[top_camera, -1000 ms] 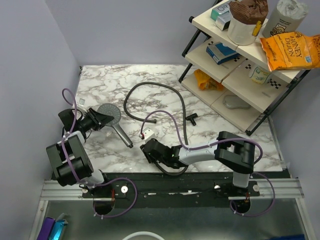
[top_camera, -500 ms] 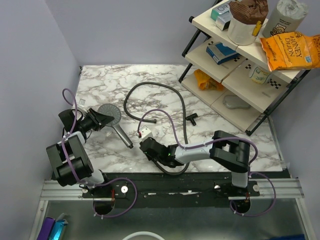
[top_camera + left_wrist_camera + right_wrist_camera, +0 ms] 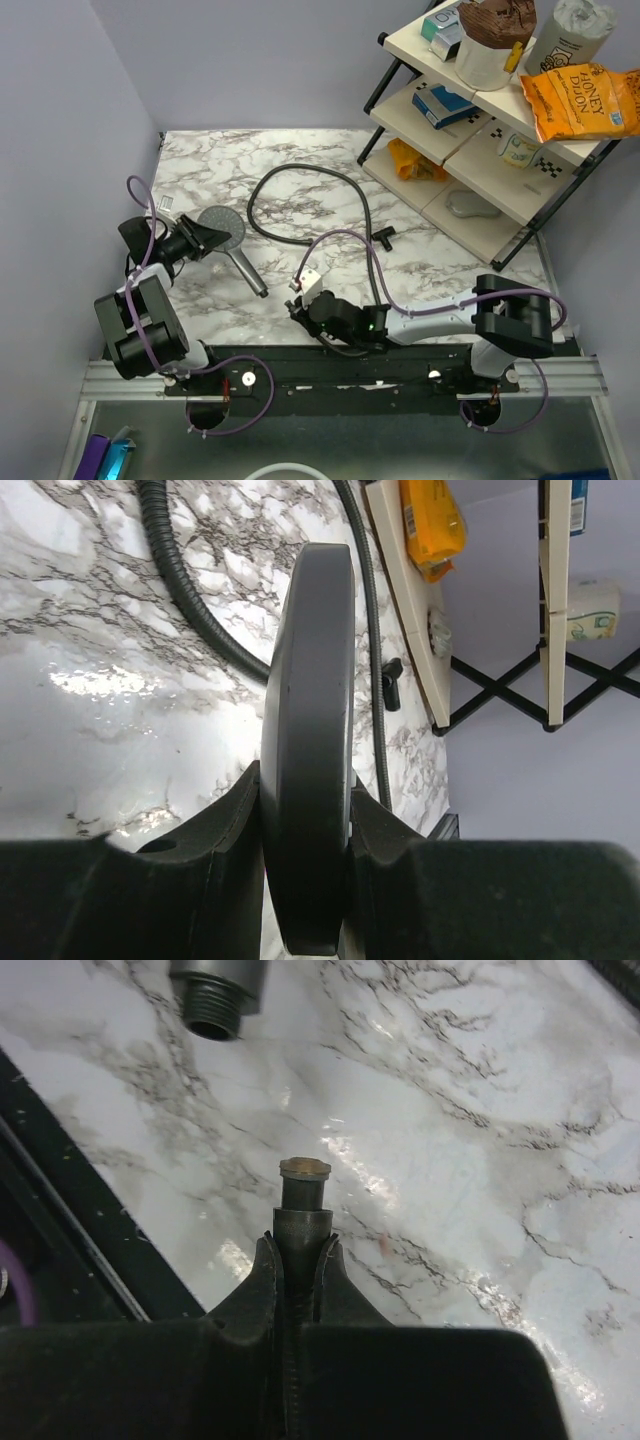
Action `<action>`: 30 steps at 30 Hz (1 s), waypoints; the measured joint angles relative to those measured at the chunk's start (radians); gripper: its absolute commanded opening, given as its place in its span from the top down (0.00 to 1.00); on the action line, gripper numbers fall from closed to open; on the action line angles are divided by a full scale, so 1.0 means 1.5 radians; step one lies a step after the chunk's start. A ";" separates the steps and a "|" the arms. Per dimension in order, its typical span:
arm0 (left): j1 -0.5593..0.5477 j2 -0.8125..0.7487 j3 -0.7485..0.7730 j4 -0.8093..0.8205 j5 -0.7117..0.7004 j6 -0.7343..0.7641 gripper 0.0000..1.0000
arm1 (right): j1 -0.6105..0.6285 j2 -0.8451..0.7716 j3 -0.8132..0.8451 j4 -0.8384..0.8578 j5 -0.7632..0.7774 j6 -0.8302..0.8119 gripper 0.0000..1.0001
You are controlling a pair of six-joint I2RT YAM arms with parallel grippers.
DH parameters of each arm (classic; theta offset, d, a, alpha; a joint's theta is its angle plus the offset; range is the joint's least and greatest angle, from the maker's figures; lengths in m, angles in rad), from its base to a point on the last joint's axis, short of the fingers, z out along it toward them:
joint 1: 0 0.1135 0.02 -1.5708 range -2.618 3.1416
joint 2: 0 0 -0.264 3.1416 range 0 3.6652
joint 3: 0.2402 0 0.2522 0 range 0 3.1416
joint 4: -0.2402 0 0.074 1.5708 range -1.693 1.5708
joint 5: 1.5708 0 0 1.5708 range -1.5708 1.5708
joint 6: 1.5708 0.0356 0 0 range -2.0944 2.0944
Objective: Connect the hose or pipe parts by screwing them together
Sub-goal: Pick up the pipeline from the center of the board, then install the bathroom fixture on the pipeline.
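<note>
My left gripper (image 3: 210, 238) is shut on the rim of the dark grey shower head (image 3: 222, 224). The head shows edge-on (image 3: 308, 710) between the fingers (image 3: 236, 805), and its handle (image 3: 248, 270) slants down to the right. The black hose (image 3: 330, 176) loops over the marble table. My right gripper (image 3: 301, 306) is shut on the hose's end just behind the brass-coloured tip (image 3: 305, 1168), near the table's front edge. In the right wrist view the handle's threaded end (image 3: 213, 1000) lies ahead and to the left of that tip, apart from it.
A black-framed shelf rack (image 3: 470, 190) with boxes, a cup and snack bags stands at the right. An orange packet (image 3: 415, 160) lies on its lowest shelf. A small black T-shaped piece (image 3: 384, 236) sits on the marble. A black rail (image 3: 400, 360) borders the near edge.
The right gripper has shut on the hose's end. Its forearm has stretched out low, with the elbow swung to the right. The left gripper and shower head have hardly moved.
</note>
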 measured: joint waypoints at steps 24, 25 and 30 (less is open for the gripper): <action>-0.051 -0.104 0.007 -0.086 0.014 -0.007 1.00 | 0.060 -0.002 0.073 -0.014 0.067 0.010 0.99; -0.051 -0.105 0.007 -0.087 0.014 -0.006 1.00 | 0.061 0.001 0.076 -0.014 0.068 0.011 0.99; -0.051 -0.114 0.007 -0.091 0.014 -0.004 1.00 | 0.061 0.009 0.081 -0.015 0.070 0.012 0.99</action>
